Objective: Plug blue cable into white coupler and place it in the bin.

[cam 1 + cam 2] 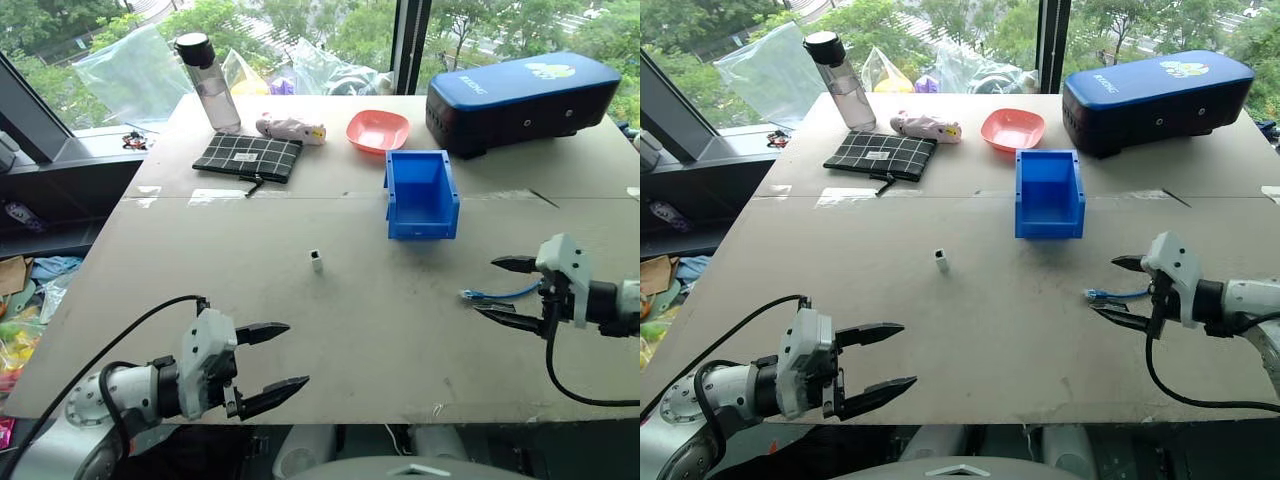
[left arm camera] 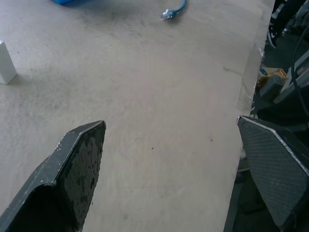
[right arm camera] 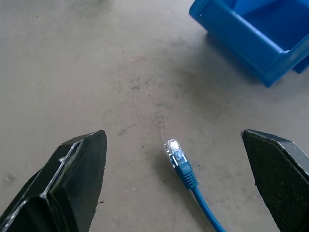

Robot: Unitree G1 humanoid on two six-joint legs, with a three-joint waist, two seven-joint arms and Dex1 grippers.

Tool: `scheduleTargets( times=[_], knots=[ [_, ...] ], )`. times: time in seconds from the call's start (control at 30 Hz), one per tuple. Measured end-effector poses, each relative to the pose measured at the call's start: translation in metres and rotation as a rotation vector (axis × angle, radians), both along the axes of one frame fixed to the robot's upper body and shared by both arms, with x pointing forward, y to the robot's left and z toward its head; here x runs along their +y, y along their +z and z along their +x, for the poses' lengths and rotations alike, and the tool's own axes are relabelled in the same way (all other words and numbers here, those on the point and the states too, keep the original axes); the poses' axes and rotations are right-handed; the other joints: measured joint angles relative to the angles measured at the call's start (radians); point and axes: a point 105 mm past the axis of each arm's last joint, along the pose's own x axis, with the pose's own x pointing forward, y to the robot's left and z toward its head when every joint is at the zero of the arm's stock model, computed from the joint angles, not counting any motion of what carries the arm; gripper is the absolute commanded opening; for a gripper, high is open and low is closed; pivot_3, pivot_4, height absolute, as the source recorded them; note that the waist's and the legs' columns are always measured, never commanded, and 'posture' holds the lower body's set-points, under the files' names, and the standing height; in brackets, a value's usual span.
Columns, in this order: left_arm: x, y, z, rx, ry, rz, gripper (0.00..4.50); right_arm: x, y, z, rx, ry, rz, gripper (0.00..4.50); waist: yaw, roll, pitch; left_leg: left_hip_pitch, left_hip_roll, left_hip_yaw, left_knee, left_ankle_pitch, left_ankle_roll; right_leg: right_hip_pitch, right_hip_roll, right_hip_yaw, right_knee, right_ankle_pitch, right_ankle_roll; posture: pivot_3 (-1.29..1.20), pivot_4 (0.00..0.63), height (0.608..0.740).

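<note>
The grey surface [image 1: 330, 330] stretches wide in front of the robot, and nearly everything on it sits at the far side. Biggest there is the dark-blue case [image 1: 520, 100] at the far right by the window. Next to it come a pink bowl [image 1: 378, 130], a checked pouch [image 1: 247, 157] and a clear bottle [image 1: 208, 82].

The bin [image 1: 421, 195] stands nearer than those, a little right of centre, open-topped and with nothing in it that I can see.

The left gripper [image 1: 275, 365] hangs over the near left part of the surface, its jaws wide apart and holding nothing. The right gripper [image 1: 505, 290] is over on the right, its jaws also spread wide, one above and one below the end of the blue cable [image 1: 495, 294]. The cable lies flat on the surface, its clear plug [image 3: 174, 152] pointing towards the middle; from the right wrist view the plug sits between the two open jaws, but they are not touching it.

Smallest of all, the white coupler [image 1: 316, 261] stands upright on its own near the middle of the surface, well apart from the cable and from both grippers.

As I judge it, the task has barely started: nothing is gripped, cable and coupler are unjoined, and the bin waits. Left to do are picking up both parts, mating them, and dropping them in.
</note>
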Motion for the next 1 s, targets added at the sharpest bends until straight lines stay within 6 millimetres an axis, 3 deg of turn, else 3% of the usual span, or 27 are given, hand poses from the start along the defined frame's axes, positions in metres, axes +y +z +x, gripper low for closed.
scheduleTargets(
  times=[0.07, 0.1, 0.17, 0.33, 0.6, 0.7, 0.8, 1.0],
  knots=[
    [-0.004, 0.002, 0.000, -0.012, -0.018, 0.003, 4.50, -0.001, -0.012, 0.002, 0.040, 0.024, -0.015, 3.96, -0.003, 0.000, 0.000, 0.000, 0.000, 0.000, 0.000, 0.000, 0.000, 0.000, 0.000, 0.000, 0.000, 0.001, 0.001, 0.00, 0.150, 0.740],
    [-0.006, 0.004, 0.001, -0.019, -0.023, 0.002, 4.50, -0.004, -0.023, 0.005, 0.059, 0.031, -0.019, 3.43, -0.007, 0.000, 0.000, 0.000, 0.000, 0.000, 0.000, 0.000, 0.000, 0.000, 0.000, 0.000, 0.000, 0.002, 0.003, 0.00, 0.150, 0.740],
    [-0.007, 0.004, 0.001, -0.021, -0.022, 0.002, 4.50, -0.007, -0.032, 0.007, 0.070, 0.035, -0.026, 2.77, -0.009, 0.001, 0.000, 0.001, 0.000, 0.000, 0.000, 0.000, 0.000, 0.000, 0.000, 0.000, 0.000, 0.002, 0.003, 0.00, 0.150, 0.740],
    [-0.009, 0.003, 0.003, -0.018, -0.003, 0.004, 4.50, -0.013, -0.043, 0.026, 0.015, 0.038, -0.045, 0.20, -0.014, 0.001, 0.000, 0.002, 0.001, 0.002, -0.001, 0.000, 0.000, 0.000, 0.001, 0.001, 0.001, 0.002, 0.003, 0.00, 0.150, 0.740],
    [-0.009, 0.005, 0.008, -0.028, 0.020, 0.006, 4.50, -0.005, -0.043, 0.028, -0.011, 0.059, -0.038, 0.08, -0.023, -0.002, -0.001, 0.002, 0.001, 0.001, -0.001, 0.000, 0.000, 0.000, 0.002, 0.002, 0.002, 0.002, 0.003, 0.00, 0.150, 0.740],
    [-0.013, 0.008, 0.011, -0.038, 0.010, -0.002, 4.50, 0.014, -0.043, 0.023, -0.002, 0.113, -0.018, 0.08, -0.031, -0.001, -0.001, 0.002, 0.002, 0.000, -0.001, 0.000, 0.000, -0.001, 0.002, 0.001, 0.002, 0.002, 0.003, 0.00, 0.150, 0.740],
    [-0.016, 0.011, 0.015, -0.059, -0.005, -0.005, 4.50, 0.049, -0.043, 0.015, 0.015, 0.207, -0.002, 0.08, -0.030, 0.001, 0.000, 0.001, 0.001, 0.000, -0.002, 0.000, -0.001, -0.002, 0.001, 0.001, 0.002, 0.002, 0.003, 0.00, 0.150, 0.740],
    [-0.023, 0.007, 0.029, -0.079, -0.007, 0.038, 4.50, 0.076, -0.039, 0.034, -0.026, 0.230, -0.078, 0.08, -0.022, 0.000, 0.000, 0.001, 0.000, 0.000, -0.001, 0.001, -0.002, -0.002, 0.001, 0.001, 0.002, 0.002, 0.003, 0.00, 0.150, 0.740]
  ],
)
